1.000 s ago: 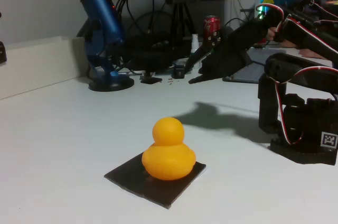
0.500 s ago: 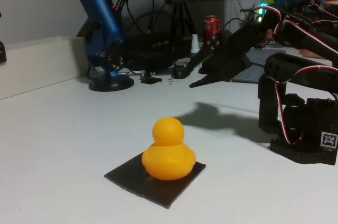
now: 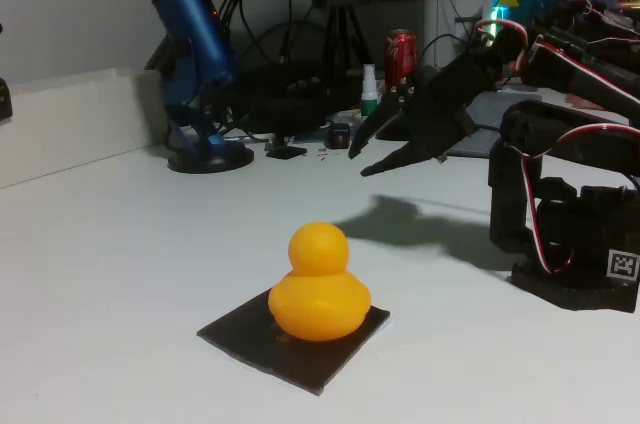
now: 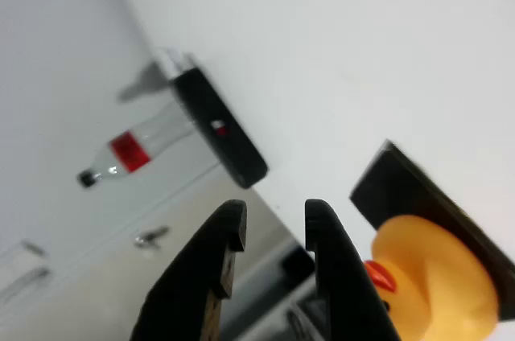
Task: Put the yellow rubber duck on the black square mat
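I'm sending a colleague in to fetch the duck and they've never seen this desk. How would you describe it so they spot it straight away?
Start at the white table in the fixed view, in front of the blue microphone. Near the front edge lies a black square mat, and the yellow rubber duck sits upright on it. It is the one bright yellow-orange thing there, round-headed with a small red beak.

Around the yellow rubber duck (image 3: 319, 284), which sits on the black square mat (image 3: 300, 342), the white table (image 3: 110, 274) lies bare to its left, front and right, so I could pass there. Behind the duck, my tool (image 3: 357, 156) hangs above the table, jaws apart. Farther back, the blue microphone (image 3: 195, 54), red can (image 3: 401, 48) and cables crowd the edge.
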`<state>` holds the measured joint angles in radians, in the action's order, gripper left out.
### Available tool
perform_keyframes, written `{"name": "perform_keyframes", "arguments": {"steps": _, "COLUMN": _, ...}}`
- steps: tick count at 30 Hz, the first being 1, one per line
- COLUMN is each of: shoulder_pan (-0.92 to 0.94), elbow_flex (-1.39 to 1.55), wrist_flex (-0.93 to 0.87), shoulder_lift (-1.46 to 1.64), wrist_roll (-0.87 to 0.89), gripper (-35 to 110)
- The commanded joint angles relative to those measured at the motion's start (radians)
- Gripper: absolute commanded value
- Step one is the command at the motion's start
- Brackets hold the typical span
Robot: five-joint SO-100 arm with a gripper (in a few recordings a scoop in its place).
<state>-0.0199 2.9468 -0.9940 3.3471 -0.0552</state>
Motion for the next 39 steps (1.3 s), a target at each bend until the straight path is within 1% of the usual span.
{"name": "perform_keyframes", "arguments": {"steps": 1, "shoulder_pan": 0.017, "elbow_flex": 0.006, "wrist_flex": -0.002, "shoulder_lift": 0.015, "wrist_roll": -0.012, "gripper": 8}}
{"name": "perform_keyframes", "arguments": {"steps": 9, "shoulder_pan": 0.015, "elbow_flex": 0.008, "wrist_flex": -0.003, "shoulder_lift": 0.015, "wrist_roll": -0.017, "gripper": 8}}
{"name": "perform_keyframes", "arguments": {"steps": 14, "shoulder_pan": 0.015, "elbow_flex": 0.072, "wrist_flex": 0.006, "shoulder_lift": 0.015, "wrist_roll": -0.020, "gripper": 8}}
{"name": "perform_keyframes", "arguments": {"steps": 39, "shoulder_pan": 0.015, "elbow_flex": 0.075, "wrist_flex": 0.008, "shoulder_lift": 0.015, "wrist_roll": -0.020, "gripper": 8}}
